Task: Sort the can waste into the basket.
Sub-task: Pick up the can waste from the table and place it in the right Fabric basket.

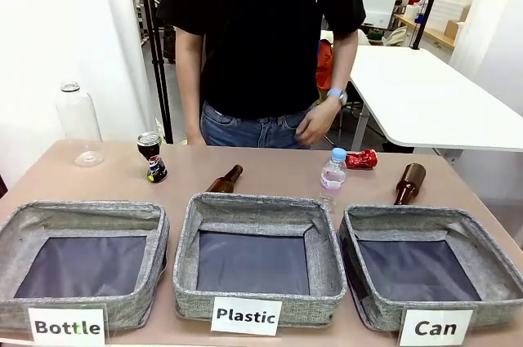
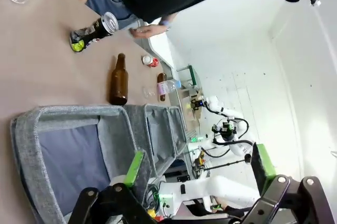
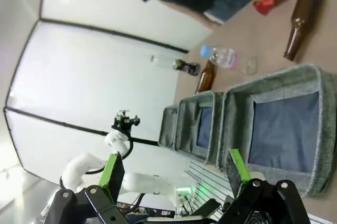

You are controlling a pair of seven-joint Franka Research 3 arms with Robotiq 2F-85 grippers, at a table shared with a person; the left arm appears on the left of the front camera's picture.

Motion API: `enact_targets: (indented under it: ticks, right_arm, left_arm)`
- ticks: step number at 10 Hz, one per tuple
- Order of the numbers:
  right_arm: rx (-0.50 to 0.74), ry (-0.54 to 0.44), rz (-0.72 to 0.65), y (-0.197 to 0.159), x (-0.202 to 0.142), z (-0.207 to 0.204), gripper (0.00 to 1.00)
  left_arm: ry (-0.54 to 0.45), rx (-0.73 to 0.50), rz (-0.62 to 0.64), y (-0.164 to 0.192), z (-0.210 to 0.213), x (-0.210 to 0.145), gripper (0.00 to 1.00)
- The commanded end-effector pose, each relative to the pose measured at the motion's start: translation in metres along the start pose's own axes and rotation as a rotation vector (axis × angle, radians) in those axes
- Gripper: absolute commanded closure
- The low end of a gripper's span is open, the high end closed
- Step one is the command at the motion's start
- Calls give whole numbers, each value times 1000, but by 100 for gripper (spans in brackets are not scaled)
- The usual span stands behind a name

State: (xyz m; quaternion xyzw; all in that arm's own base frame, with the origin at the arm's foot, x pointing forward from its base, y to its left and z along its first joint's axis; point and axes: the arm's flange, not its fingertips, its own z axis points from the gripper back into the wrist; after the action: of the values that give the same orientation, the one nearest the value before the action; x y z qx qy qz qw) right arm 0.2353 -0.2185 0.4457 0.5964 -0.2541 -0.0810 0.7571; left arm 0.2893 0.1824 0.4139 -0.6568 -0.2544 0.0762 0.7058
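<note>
Nearest the front camera, the square "Can" basket (image 1: 425, 215) of coarse grey woven fabric is set at the table's near right, with soft slumping walls, a smooth dark base and a white printed label. The matt tan table (image 1: 278, 169) is shared with two like baskets, "Plastic" (image 1: 253, 200) just left of the "Can" basket and "Bottle" (image 1: 82, 206) farther left.

The left gripper (image 2: 199, 162) and the right gripper (image 3: 175, 167) are each seen with black fingers and green pads spread wide apart, and nothing is held between them; the "Can" basket (image 3: 274, 81) lies ahead of the right one.

A tall clear plastic bottle (image 1: 79, 122) is stood far to the left of the "Can" basket. A brown glass bottle (image 1: 409, 184) is laid just beyond its far rim, and a small clear bottle with a blue cap (image 1: 333, 175) is stood upright just off its far left corner.

The shiny red can (image 1: 361, 159), crumpled, is laid beyond that same corner. The dark can (image 1: 152, 155), silver-ended, is placed well left of the "Can" basket.
</note>
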Motion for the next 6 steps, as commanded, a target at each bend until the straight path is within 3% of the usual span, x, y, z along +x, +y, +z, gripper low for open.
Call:
enact_targets:
  ticks: [1, 4, 6]
  right_arm:
    - [11, -2, 29, 6, 1, 3, 0]
    - [-4, 15, -4, 3, -3, -1, 0]
    - [-197, 134, 113, 41, 19, -55, 0]
  left_arm:
    - [29, -5, -37, -3, 4, -4, 0]
    - [29, -5, -37, -3, 4, -4, 0]
    - [29, -5, -37, -3, 4, -4, 0]
